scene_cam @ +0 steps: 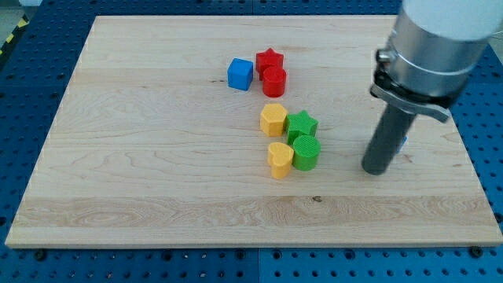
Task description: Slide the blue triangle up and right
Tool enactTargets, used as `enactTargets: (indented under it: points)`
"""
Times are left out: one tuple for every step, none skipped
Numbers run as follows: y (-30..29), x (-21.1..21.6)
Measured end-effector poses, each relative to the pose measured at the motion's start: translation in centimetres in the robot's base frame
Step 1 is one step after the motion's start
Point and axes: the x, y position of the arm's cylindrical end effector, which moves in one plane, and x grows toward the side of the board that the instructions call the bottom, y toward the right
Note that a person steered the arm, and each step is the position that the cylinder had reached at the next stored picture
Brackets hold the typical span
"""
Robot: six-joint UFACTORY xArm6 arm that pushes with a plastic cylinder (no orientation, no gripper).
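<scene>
blue triangle barely peeks from behind my tip, no jaws fitted; judge pushing from its lower-left.

blue cube, red star, yellow heart

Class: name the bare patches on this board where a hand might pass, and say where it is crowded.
Bare: the view's left, beyond the blue cube, and the bottom strip below the yellow heart. Crowded: the middle cluster. My tip stands right of the green cylinder.
</scene>
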Motion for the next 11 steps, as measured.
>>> enactTargets:
  points:
    - [2.7,1.4]
    - [3.5,1.3]
    - [2.8,-0.2]
    - [1.8,-3.0]
    - [0.7,-5.6]
    - [-0.2,-8.3]
    - [-0.3,-9.6]
    - [-2.4,-9.4]
    - [-6.2,-9.4]
    - [-8.7,-10.5]
    - [-7.0,-14.3]
